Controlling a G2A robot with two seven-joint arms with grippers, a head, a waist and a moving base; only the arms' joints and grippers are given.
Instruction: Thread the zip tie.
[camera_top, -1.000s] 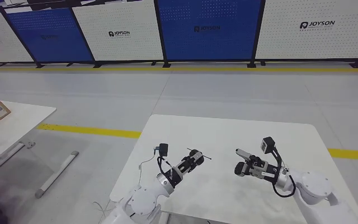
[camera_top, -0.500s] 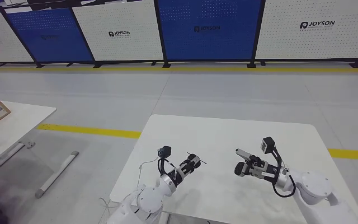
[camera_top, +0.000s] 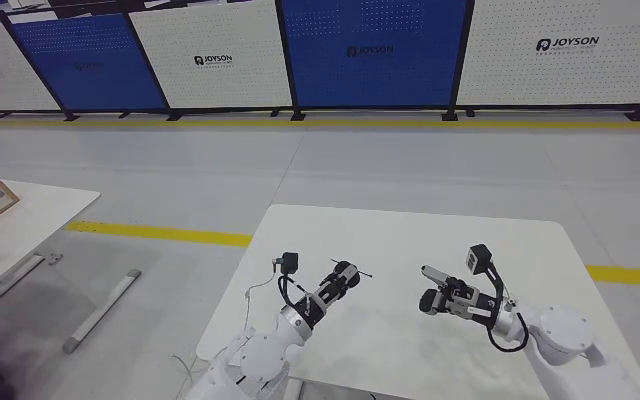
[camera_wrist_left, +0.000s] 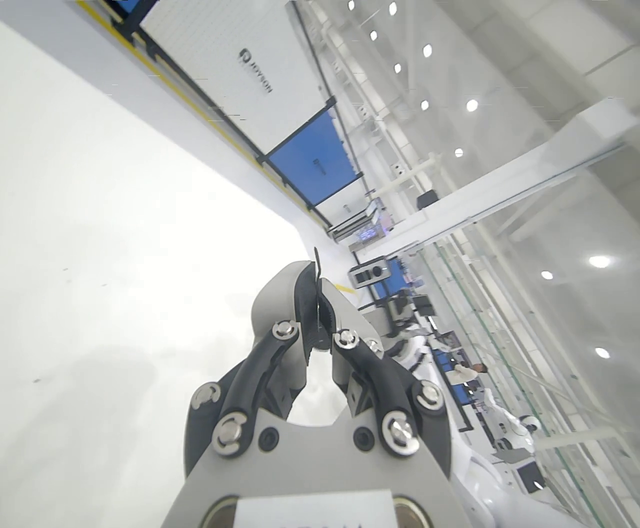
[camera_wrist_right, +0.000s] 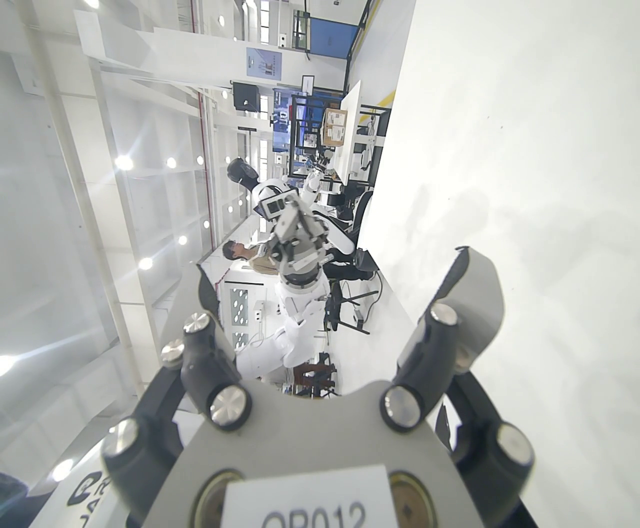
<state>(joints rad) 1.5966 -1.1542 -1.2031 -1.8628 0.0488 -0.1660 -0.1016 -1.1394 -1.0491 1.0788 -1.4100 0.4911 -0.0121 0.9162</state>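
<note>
A thin black zip tie is pinched between the fingertips of my left gripper, which is shut on it; a short end sticks out past the tips. From above, that gripper is over the near-left part of the white table, and the zip tie points right. My right gripper hangs over the table's near right, facing the left one across a gap. Its fingers are spread wide in the right wrist view, so the right gripper is open and holds nothing. The left gripper shows farther off there.
The table's left edge lies close to the left arm. A second white table stands off to the far left across the floor. Blue and white panel walls stand far behind.
My left gripper, with the zip tie in it, dipped toward the table's near edge and has come back up a little farther away. The right arm has not moved.
</note>
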